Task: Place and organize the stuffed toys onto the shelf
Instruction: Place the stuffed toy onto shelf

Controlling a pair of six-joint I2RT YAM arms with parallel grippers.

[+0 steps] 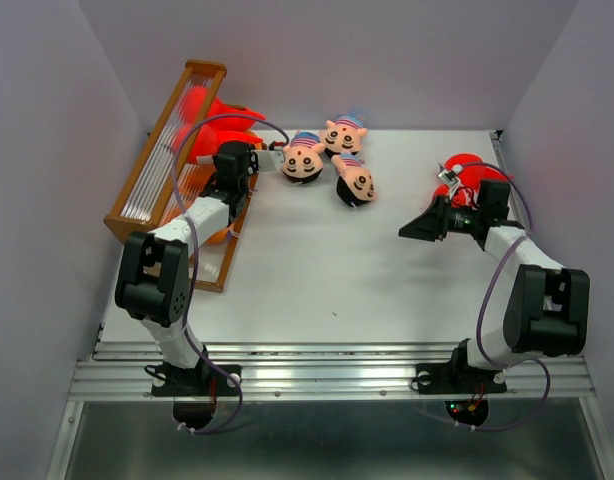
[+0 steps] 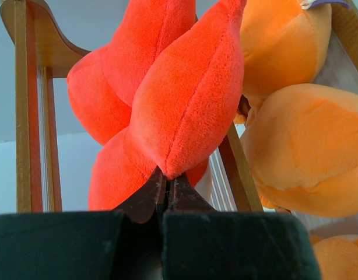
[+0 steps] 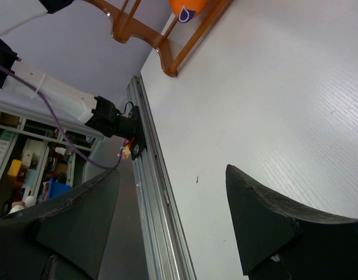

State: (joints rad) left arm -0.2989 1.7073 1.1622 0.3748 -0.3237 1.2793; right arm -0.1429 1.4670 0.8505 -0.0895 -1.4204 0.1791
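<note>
A bright red toy [image 2: 185,99] sits up against the shelf [image 1: 152,190], its pointed tail pinched by the left tool [image 2: 166,189]. The two dark fingers are drawn together on the very tip of the plush, with only the fabric between them. In the left wrist view the toy's other red lobes fan out behind the held one. Past them show an orange-brown wooden upright of the shelf and its pale slats. Just right of the red toy, three round orange toys [image 2: 307,151] are packed against the frame. The middle one is close beside the red plush, but I cannot tell whether they touch.

From above, the shelf stands at an angle along the left edge of the white bench [image 1: 317,280], with red plush showing at its far end. Three dolls with striped bodies lie close together on the bench near that end, the nearest just beside the left arm's wrist. Well apart from them, at the right rear of the bench, a second red toy [image 1: 465,172] lies behind the right tool [image 1: 412,228]. That tool's fingers are spread wide and grip nothing. In the right wrist view they hang over bare bench, pointed toward the shelf's foot.
</note>
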